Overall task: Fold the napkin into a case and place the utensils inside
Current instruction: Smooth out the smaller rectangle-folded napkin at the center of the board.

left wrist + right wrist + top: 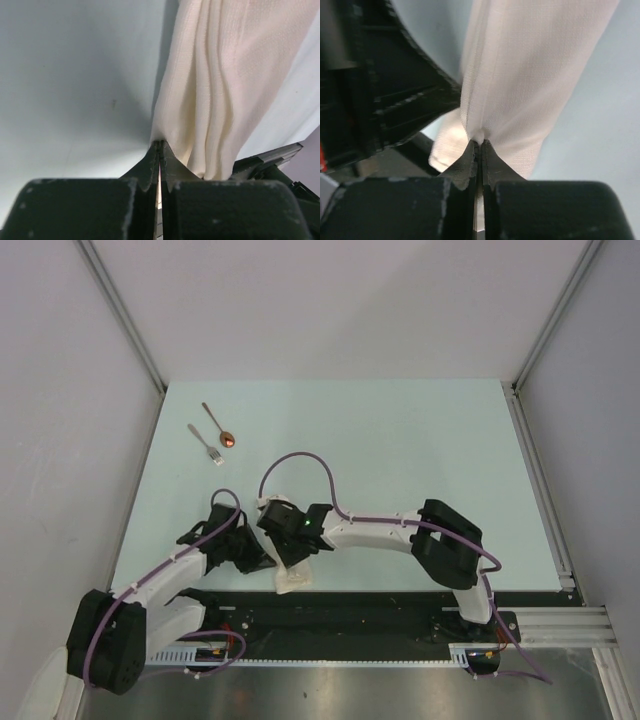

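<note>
The cream-white napkin point(296, 580) lies bunched at the table's near edge, mostly hidden under both wrists. In the left wrist view it hangs in long folds point(225, 90), and my left gripper point(160, 144) is shut on its edge. In the right wrist view my right gripper point(481, 143) is shut on a pinched fold of the same napkin point(530, 75). From above, the left gripper point(262, 558) and right gripper point(291, 558) sit close together over the cloth. The silver fork point(206, 443) and the copper-bowled spoon point(221, 427) lie side by side at the far left of the table.
The light table point(420, 470) ends just in front of the napkin at a black rail point(360, 615). Grey walls close in left, right and back. A purple cable point(300, 462) loops above the right wrist. The left arm's black body point(380, 90) fills the left of the right wrist view.
</note>
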`<act>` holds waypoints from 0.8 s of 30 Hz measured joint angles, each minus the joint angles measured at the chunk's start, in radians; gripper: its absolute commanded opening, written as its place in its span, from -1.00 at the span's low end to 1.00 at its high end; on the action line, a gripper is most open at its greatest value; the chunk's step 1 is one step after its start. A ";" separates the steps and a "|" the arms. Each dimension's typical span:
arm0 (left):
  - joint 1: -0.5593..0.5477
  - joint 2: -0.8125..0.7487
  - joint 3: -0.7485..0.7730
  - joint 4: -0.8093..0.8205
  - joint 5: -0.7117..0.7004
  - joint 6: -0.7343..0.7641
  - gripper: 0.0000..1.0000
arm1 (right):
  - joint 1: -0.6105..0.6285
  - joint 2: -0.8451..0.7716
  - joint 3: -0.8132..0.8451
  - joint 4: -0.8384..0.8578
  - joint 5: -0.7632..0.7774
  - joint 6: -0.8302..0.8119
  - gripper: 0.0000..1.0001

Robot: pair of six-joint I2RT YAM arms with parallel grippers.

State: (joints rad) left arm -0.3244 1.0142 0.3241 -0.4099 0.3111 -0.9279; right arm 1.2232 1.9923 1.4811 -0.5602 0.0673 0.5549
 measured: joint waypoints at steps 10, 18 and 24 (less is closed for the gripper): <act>0.000 -0.008 -0.025 0.053 0.028 -0.015 -1.00 | -0.019 -0.005 -0.028 0.086 -0.130 0.074 -1.00; 0.000 -0.087 -0.023 -0.048 -0.032 -0.014 -1.00 | -0.028 0.035 -0.056 0.146 -0.166 0.109 -0.98; 0.000 -0.139 0.047 -0.186 -0.118 -0.005 -1.00 | -0.043 0.048 -0.075 0.180 -0.197 0.129 -0.85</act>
State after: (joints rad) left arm -0.3248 0.8749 0.3714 -0.5961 0.1928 -0.9329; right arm 1.1805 2.0407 1.4063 -0.3805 -0.1299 0.6834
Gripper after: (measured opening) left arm 0.003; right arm 0.029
